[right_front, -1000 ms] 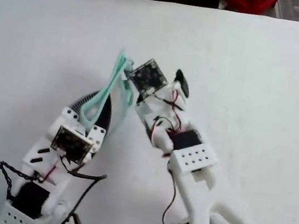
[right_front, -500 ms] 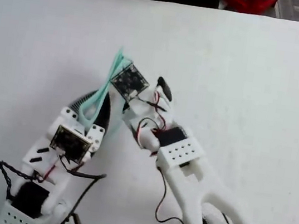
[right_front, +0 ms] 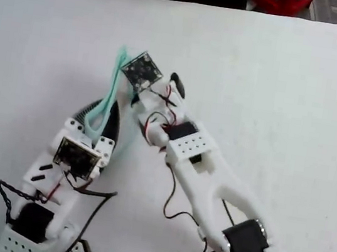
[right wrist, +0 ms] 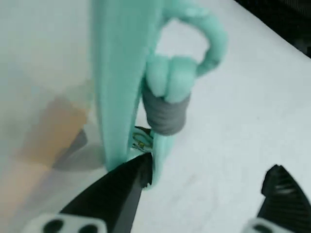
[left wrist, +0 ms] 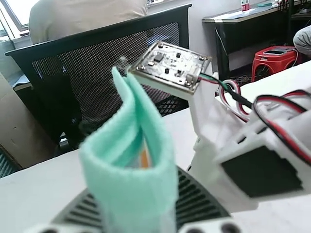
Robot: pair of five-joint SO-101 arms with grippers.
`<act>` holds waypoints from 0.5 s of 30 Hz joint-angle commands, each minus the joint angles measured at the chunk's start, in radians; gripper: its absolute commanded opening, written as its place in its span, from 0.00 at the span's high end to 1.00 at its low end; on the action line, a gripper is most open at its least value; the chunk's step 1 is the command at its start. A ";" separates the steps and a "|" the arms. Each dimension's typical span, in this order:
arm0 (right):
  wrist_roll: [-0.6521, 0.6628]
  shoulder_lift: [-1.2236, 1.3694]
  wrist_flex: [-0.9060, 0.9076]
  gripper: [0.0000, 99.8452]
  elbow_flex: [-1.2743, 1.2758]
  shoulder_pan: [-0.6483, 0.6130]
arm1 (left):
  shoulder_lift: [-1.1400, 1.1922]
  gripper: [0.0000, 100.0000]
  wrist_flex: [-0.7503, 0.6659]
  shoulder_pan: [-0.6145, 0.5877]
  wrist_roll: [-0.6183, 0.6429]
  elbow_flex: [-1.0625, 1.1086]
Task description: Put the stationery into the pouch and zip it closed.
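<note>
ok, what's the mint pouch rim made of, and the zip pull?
Mint-green pouch rim: seemingly matte fabric tape; it folds softly. Dark grey zip-pull collar: matte, probably rubber or plastic. Mint loop on it: smooth, rounded, likely moulded rubber.

— Where could a hand get through?

— Along the far edge of the table (right_front: pixel 301 89) and down both outer sides, where it lies bare.

— And the middle?

— Crowded. The pouch (right_front: pixel 104 100) stands on edge, its near end clamped in the left gripper (right_front: pixel 100 117). The right arm (right_front: pixel 203 169) slants across to its far end, just beside it. Between the two arms there is a narrow wedge of table.

— Around the zipper?

— One of the fingers (right wrist: pixel 121 194) of the right gripper (right wrist: pixel 211 170) touches the pouch by the pull (right wrist: pixel 165 114). The other stands well apart, with bare table in the gap.
</note>
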 commanded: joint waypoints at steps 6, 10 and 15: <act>-0.161 -0.016 -0.016 0.72 -0.035 0.070 | 0.004 0.96 0.006 0.005 -0.011 0.048; -0.161 0.007 -0.019 0.83 -0.029 0.059 | 0.004 0.96 0.006 0.005 -0.011 0.049; -0.161 0.007 -0.125 0.98 -0.021 0.097 | 0.004 0.96 0.002 0.005 -0.011 0.055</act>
